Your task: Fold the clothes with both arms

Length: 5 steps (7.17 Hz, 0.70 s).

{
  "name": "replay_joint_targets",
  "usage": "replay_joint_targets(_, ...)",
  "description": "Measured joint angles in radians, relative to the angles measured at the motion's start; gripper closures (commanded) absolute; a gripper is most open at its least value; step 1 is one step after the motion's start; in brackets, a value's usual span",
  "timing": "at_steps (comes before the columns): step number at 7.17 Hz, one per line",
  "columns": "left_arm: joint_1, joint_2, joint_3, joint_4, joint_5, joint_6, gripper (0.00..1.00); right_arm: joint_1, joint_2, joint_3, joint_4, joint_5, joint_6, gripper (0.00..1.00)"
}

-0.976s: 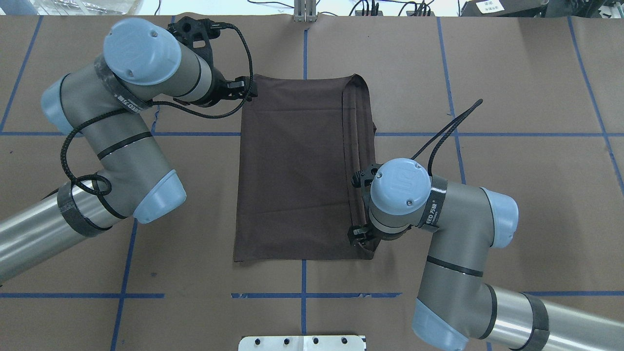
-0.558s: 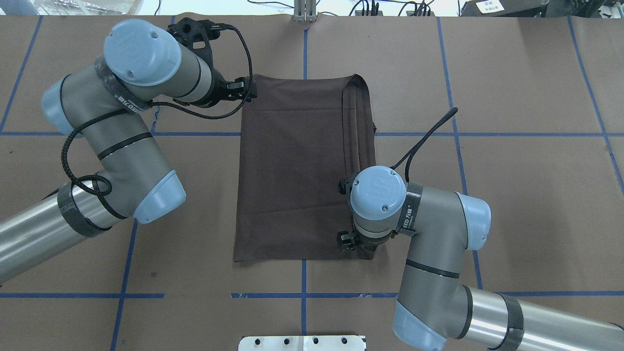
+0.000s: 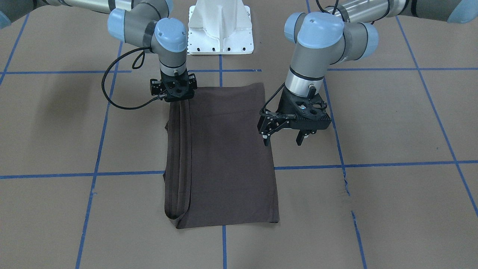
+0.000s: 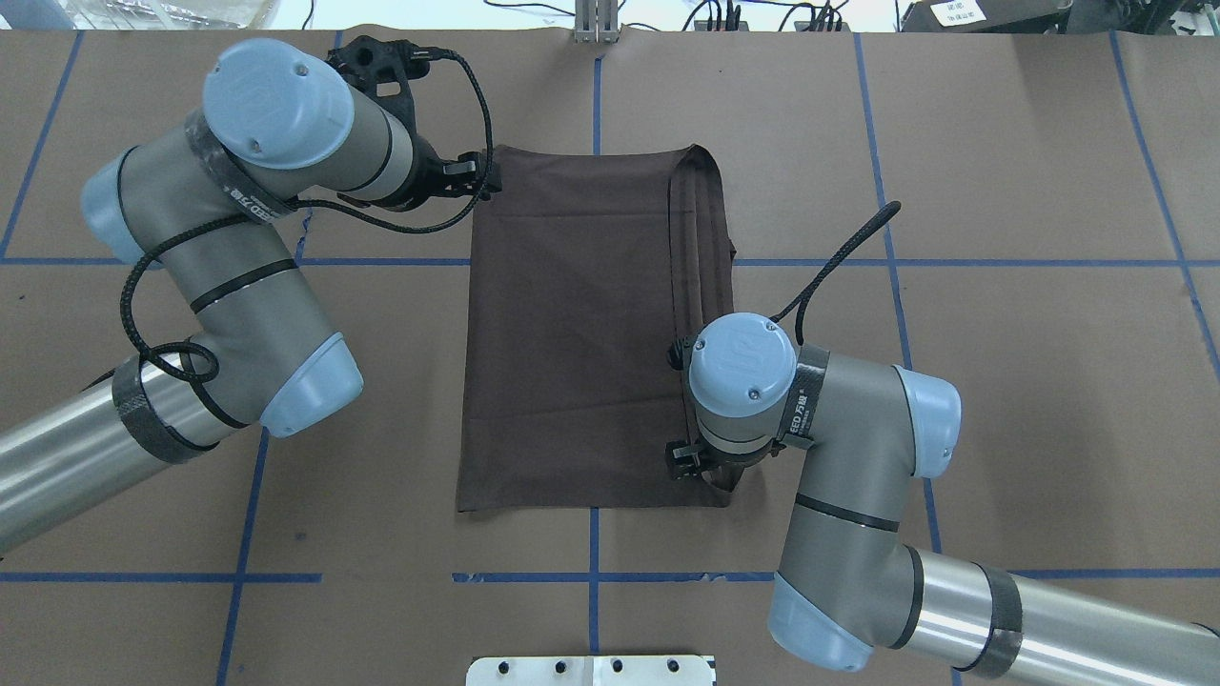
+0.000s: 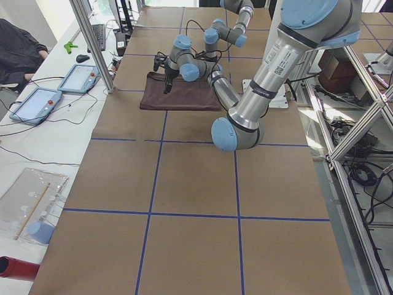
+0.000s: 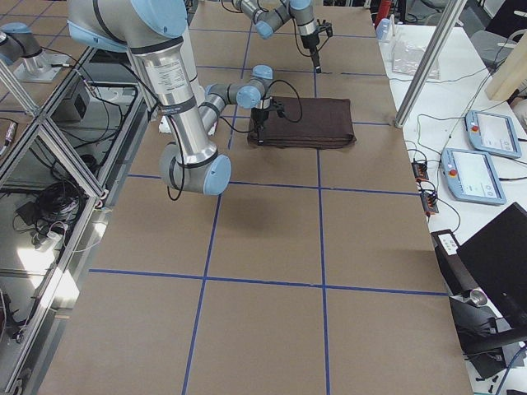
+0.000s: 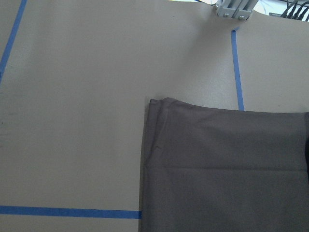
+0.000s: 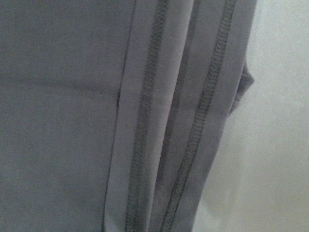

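Note:
The dark brown T-shirt (image 4: 572, 333) lies flat on the brown table, folded into a long rectangle. Its stacked hemmed edges run along its right side (image 8: 145, 121). It also shows in the front-facing view (image 3: 227, 157). My left gripper (image 3: 282, 139) is open and empty. It hovers well above the table, just off the shirt's far left corner (image 7: 159, 104) and shows in the overhead view (image 4: 472, 176). My right gripper (image 3: 174, 98) points straight down over the shirt's folded edge near the corner closest to the robot. My wrist hides its fingers, so I cannot tell whether it is open or shut.
The white base pedestal (image 3: 220, 33) stands at the table's near edge. Blue tape lines (image 4: 591, 576) cross the brown table cover. A side bench with tablets (image 5: 37, 104) and an aluminium post (image 5: 92, 43) lies beyond the far edge.
My right arm has swung left, bringing its wrist over the shirt's folded right edge, then settled slightly. The left arm and the shirt have stayed in place.

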Motion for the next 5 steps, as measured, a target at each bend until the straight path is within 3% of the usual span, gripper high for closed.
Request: replay_joint_targets(5, 0.000, 0.000, 0.000, 0.000, 0.000, -0.001, 0.00, 0.033, -0.045, 0.013, 0.000, 0.003, -0.004, 0.00)
